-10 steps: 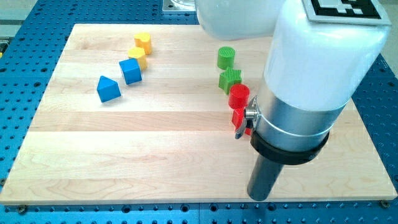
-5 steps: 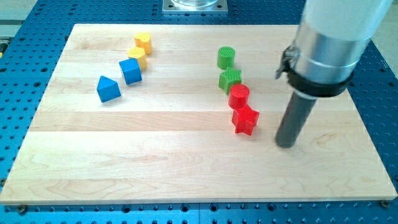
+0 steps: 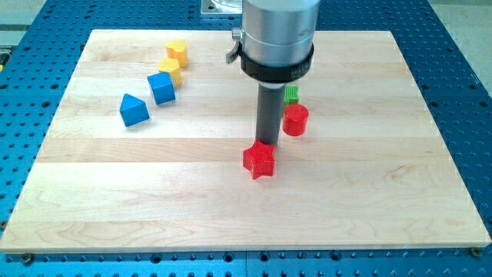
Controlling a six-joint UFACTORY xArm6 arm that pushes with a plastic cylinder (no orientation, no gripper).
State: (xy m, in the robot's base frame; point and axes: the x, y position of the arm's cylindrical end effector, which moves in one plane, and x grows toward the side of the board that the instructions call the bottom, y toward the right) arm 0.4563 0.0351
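My tip point(image 3: 266, 145) stands at the middle of the board, touching the upper edge of the red star block point(image 3: 259, 161). The red cylinder point(image 3: 295, 120) sits just to the right of the rod. Behind the rod a sliver of a green block point(image 3: 291, 95) shows; the rest of it is hidden by the arm. The other green block is not visible behind the arm.
At the view's upper left lie two yellow blocks point(image 3: 177, 52) point(image 3: 170, 69), a blue cube point(image 3: 161, 88) and a blue triangular block point(image 3: 133, 109). The wooden board point(image 3: 384, 192) rests on a blue perforated table.
The rod has swung from the right of the red blocks to the centre. The red star has slid down and left, away from the red cylinder. The arm now covers the green blocks.
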